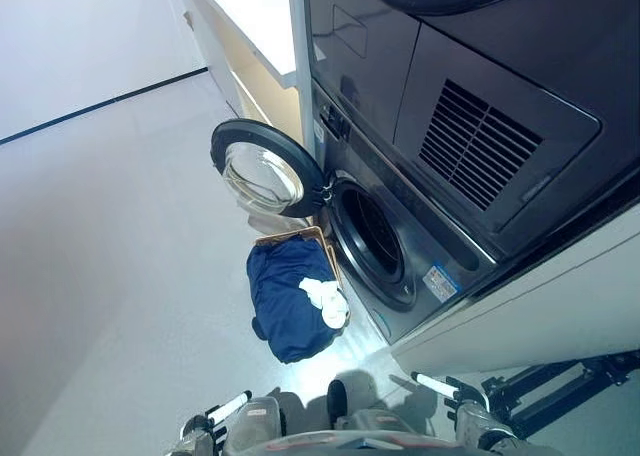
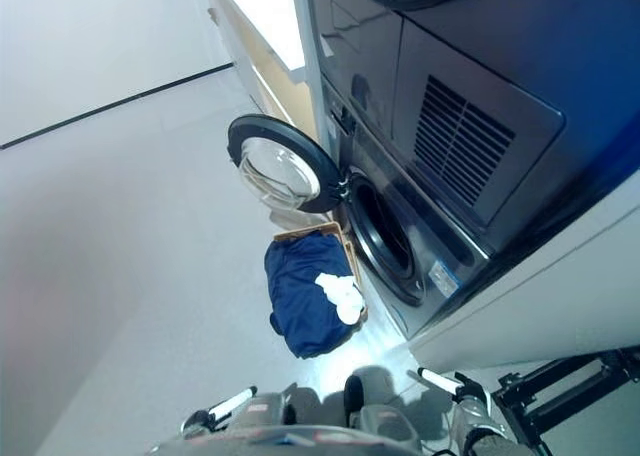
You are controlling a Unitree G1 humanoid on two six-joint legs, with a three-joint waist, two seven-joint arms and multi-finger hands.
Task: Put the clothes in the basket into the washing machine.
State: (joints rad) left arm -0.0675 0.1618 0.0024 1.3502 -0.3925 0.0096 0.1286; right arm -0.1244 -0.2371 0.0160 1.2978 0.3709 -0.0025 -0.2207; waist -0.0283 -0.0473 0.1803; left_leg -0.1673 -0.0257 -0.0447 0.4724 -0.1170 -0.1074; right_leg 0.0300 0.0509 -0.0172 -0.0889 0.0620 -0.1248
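Clothes (image 1: 287,301) fill basket (image 1: 296,238) on grey floor (image 1: 120,276), seemingly beside washing machine (image 1: 400,246).

— What do you see apart from the laundry job?

— I see a pale grey floor (image 1: 110,276) filling the left side; a dark line (image 1: 100,104) runs where it meets the white wall (image 1: 70,36); a white counter (image 1: 255,16) with a cream front stands beyond the machine.

— Anything lower right?

— A white cabinet panel (image 1: 540,316) beside the machine; a black stand (image 1: 560,386) lies on the floor below it.
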